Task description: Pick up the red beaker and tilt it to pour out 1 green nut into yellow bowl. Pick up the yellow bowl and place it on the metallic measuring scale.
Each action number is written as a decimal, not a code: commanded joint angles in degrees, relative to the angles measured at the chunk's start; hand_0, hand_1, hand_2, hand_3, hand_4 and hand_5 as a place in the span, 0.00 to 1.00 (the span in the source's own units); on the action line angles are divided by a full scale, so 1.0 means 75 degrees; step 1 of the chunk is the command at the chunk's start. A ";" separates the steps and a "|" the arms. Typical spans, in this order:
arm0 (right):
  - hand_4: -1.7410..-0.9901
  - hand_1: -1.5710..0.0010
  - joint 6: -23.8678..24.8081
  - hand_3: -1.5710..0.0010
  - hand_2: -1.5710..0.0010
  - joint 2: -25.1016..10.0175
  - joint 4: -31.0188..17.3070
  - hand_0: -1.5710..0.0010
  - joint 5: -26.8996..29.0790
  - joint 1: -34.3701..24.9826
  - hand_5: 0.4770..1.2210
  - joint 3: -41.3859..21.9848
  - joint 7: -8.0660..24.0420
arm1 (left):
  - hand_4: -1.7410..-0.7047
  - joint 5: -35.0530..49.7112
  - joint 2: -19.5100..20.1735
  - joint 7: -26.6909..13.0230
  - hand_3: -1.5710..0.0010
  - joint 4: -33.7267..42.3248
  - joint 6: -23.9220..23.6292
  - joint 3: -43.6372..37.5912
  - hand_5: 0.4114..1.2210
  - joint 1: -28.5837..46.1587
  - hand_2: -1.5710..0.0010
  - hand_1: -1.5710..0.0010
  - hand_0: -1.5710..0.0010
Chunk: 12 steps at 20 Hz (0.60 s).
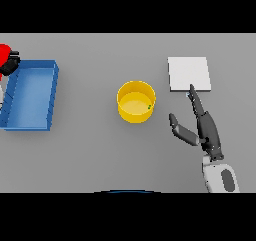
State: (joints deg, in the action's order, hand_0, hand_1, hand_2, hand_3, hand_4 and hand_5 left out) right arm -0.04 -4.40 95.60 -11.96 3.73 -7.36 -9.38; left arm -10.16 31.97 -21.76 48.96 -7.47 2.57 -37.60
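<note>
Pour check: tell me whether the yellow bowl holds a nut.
Holds one: a green nut lies inside the yellow bowl, near its right wall.

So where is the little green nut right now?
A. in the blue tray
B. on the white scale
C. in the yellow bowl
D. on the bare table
C: a small green speck, the green nut, lies inside the yellow bowl, near its right wall; nothing green shows in the blue tray or on the scale.
</note>
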 commanded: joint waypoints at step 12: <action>0.78 1.00 -0.0035 1.00 1.00 0.0009 0.0035 1.00 0.0063 0.0051 0.26 0.0004 0.0035 | 0.84 0.0953 0.0518 -0.1179 0.78 0.2282 0.1767 0.0241 0.29 0.1236 0.79 0.78 0.75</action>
State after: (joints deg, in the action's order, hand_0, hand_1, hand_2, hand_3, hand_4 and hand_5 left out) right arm -0.29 -4.36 95.87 -11.48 4.11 -7.31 -9.18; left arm -3.03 35.87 -30.60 66.07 5.77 4.37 -28.32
